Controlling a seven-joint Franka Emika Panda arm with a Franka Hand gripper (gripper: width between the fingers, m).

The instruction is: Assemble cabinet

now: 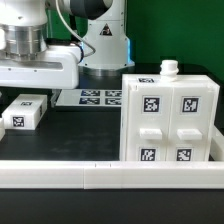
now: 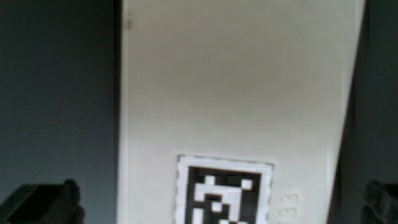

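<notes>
Now the fingers (image 2: 45, 203) stand apart over the block (image 2: 231, 90), well to the exterior view's left of the cabinet (image 1: 168, 118); best centre on it before closing.

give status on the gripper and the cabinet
Gripper open over a white tagged piece. Cabinet upright at the exterior view's right, apart from the arm. Marker board flat behind.
</notes>
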